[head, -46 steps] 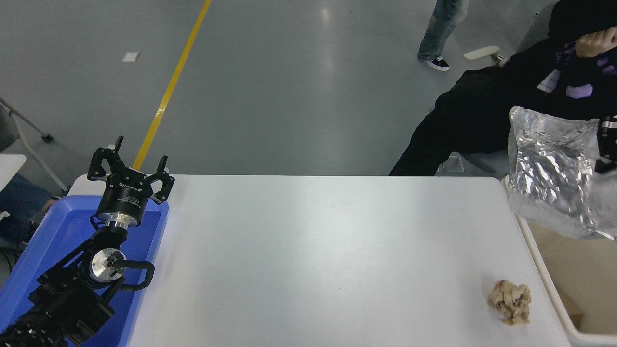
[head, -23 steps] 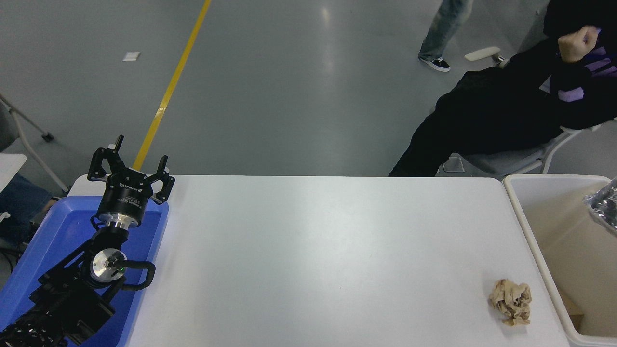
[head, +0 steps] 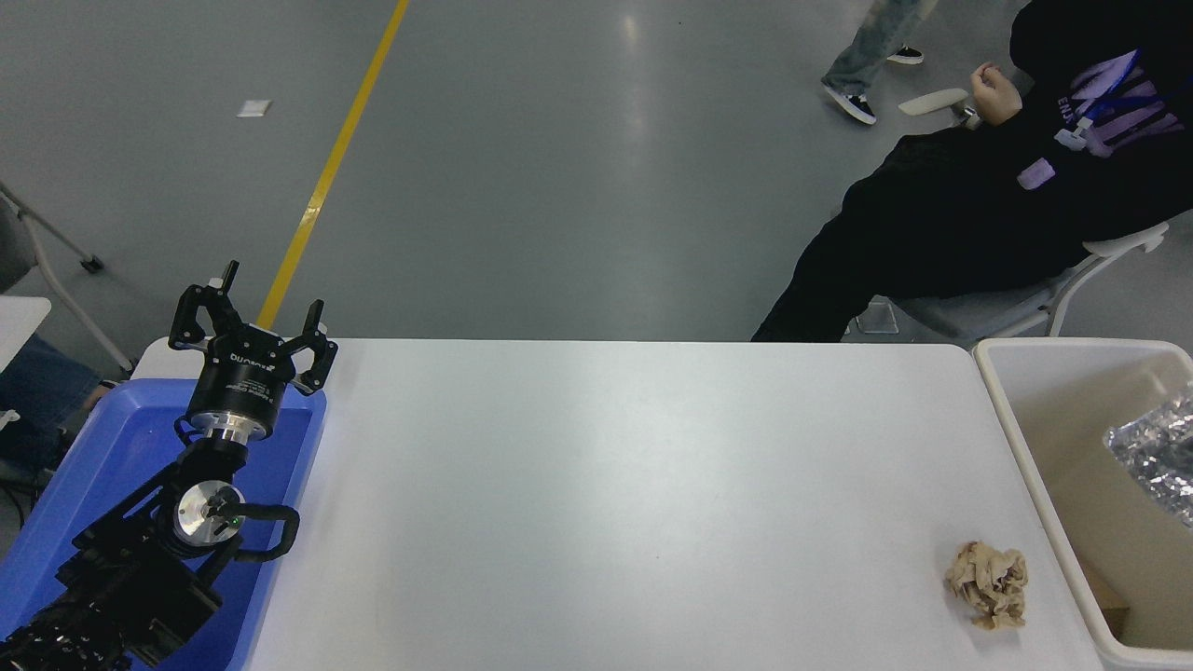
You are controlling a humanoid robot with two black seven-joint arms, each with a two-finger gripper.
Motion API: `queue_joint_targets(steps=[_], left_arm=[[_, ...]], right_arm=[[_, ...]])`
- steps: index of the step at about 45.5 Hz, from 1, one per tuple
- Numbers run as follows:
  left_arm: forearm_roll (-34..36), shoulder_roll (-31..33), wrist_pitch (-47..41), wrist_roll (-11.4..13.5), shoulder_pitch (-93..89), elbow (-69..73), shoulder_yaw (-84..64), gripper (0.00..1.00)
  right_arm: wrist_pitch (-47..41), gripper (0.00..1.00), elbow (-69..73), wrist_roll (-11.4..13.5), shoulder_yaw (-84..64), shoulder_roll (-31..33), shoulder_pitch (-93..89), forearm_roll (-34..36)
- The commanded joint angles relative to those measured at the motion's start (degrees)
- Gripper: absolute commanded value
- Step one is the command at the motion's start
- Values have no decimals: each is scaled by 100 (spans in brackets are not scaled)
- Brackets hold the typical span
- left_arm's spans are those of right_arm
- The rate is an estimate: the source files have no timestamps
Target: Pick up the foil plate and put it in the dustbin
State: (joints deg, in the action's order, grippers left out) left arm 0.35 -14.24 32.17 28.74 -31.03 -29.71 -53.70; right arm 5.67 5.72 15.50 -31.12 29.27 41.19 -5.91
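The crinkled silver foil plate [head: 1156, 457] is held over the cream dustbin [head: 1030, 461] at the table's right end, partly cut off by the picture's right edge. My right gripper holds it. My right gripper is out of view. My left gripper [head: 252, 317] is open and empty, parked at the lower left above the blue tray [head: 84, 503].
A crumpled tan paper ball [head: 990, 583] lies on the white table [head: 615, 503] near the front right, close to the dustbin's wall. A person in black sits on a chair [head: 1007, 308] beyond the far right corner. Another person's legs [head: 862, 65] show at the top.
The foil plate, held high at the right a second ago, has come down over the dustbin and my right gripper has left the view. The seated person shifted. The left arm has not moved.
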Motion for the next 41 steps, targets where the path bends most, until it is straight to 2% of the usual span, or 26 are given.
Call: queue_joint_targets(steps=[1,24,25,28,29,34,41], left_arm=[[0,0,0,0,0,0,0,98],[0,0,0,0,0,0,0,98],[0,0,0,0,0,0,0,98],[0,0,0,0,0,0,0,98],[0,0,0,0,0,0,0,98],[0,0,0,0,0,0,0,98],[0,0,0,0,0,0,0,98]], right_arm=[[479,0,-475,-3,132,-475,-489,2],[576,0,-475,-3,194,-475,-428,2],[593,6,-475,-3,185,-475,-419,2],[795,71,-484,-3,159,-432,-340,2],[918,83,-484,-3,159,-414,-297,2],[1331,84,-475,-3,167,-431,-305,2],[1367,83,-449,-3,185,-422,-305,2]])
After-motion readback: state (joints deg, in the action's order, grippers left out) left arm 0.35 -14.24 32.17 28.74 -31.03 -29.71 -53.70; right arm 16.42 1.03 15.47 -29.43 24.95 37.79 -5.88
